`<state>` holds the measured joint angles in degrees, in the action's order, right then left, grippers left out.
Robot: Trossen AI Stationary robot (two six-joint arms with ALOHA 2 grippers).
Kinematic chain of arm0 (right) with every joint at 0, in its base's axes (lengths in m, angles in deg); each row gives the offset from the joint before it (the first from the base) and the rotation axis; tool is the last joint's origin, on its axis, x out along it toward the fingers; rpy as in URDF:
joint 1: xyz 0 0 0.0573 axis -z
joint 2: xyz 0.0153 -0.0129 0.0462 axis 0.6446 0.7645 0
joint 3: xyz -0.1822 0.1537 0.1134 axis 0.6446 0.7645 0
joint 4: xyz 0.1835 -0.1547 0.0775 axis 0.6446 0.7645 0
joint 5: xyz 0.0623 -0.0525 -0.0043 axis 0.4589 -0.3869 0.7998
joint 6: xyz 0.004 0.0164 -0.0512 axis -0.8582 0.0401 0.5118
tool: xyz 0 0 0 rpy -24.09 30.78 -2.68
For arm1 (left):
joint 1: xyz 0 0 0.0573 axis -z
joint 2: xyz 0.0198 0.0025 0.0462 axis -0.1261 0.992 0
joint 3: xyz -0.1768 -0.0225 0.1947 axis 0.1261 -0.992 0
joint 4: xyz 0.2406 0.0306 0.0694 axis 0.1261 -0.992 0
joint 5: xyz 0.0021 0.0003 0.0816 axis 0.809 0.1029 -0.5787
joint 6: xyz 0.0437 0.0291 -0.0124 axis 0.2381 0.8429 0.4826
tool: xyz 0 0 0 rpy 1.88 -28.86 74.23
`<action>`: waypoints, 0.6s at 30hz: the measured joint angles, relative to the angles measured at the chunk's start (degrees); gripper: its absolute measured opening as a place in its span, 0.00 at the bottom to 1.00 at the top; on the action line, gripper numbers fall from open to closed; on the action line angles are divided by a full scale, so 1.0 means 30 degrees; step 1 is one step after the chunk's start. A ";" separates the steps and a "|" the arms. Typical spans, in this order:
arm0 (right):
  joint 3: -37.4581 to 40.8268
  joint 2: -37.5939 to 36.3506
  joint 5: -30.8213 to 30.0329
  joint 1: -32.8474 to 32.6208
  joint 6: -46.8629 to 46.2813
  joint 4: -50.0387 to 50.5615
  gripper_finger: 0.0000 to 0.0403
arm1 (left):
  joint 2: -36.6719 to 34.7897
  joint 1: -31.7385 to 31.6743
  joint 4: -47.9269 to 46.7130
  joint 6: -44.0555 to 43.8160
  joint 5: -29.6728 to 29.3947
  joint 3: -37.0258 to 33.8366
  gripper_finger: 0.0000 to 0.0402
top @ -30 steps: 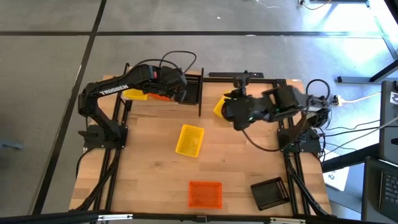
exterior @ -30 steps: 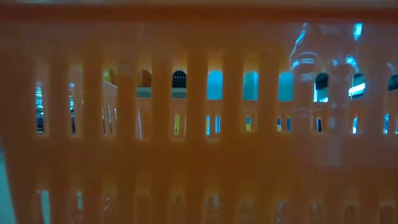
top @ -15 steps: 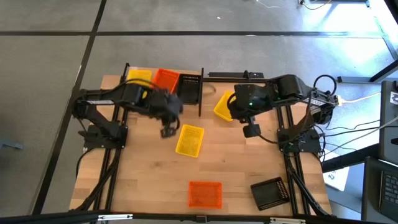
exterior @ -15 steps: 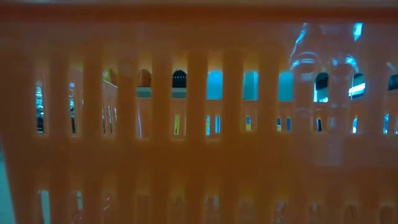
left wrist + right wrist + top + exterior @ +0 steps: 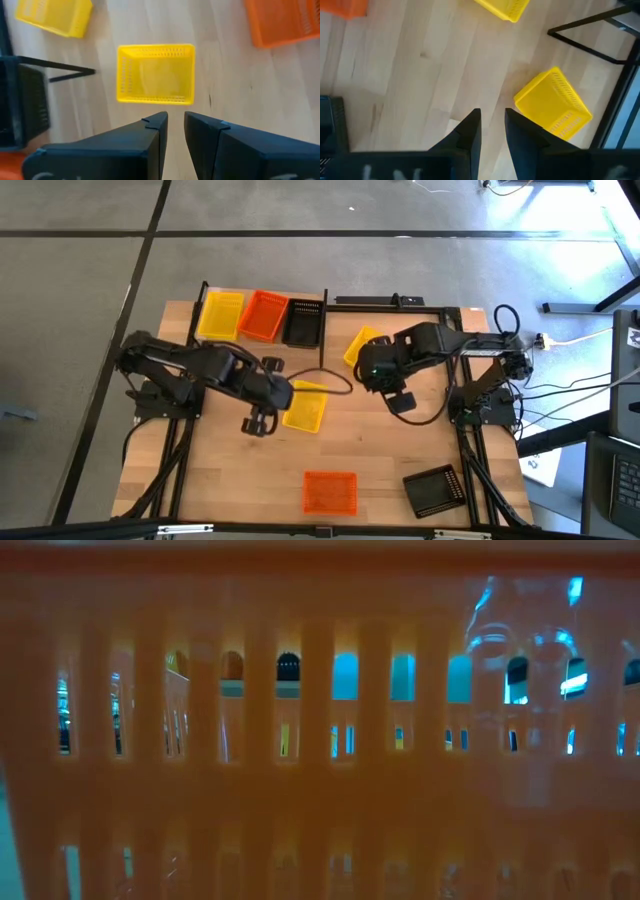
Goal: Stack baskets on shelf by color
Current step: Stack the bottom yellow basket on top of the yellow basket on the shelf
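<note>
Pale wood tabletop (image 5: 370, 450) carries the shelf (image 5: 263, 292) along its far edge, and I see a yellow basket (image 5: 220, 315), an orange basket (image 5: 264, 315) and a black basket (image 5: 303, 323) side by side in it; my left gripper (image 5: 172, 127) hovers just beside a loose yellow basket (image 5: 155, 74) mid-table, fingers nearly closed, holding nothing; my right gripper (image 5: 491, 129) hangs near a tilted yellow basket (image 5: 553, 103) by the shelf's end, fingers close together and empty; another orange basket (image 5: 329, 492) and another black basket (image 5: 434, 490) lie at the near edge.
</note>
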<state>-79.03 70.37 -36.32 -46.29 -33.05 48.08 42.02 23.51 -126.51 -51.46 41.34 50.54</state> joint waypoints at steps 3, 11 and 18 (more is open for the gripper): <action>0.0031 -0.0058 0.0000 0.0000 0.0000 -0.0034 0.21 | 0.0022 0.0174 0.1128 0.0033 0.0040 -0.1645 0.14; -0.0058 -0.2320 0.1129 -0.0034 -0.1075 -0.0145 0.21 | 0.0022 0.0273 0.5024 -0.0277 0.1272 -0.5576 0.14; -0.0065 -0.4920 0.0992 -0.0080 -0.1603 -0.0638 0.21 | 0.0022 0.0273 0.9011 -0.0484 0.2526 -0.8247 0.14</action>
<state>-79.23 55.60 -33.35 -46.53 -37.86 46.17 42.09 24.33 -99.48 -52.91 48.92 25.80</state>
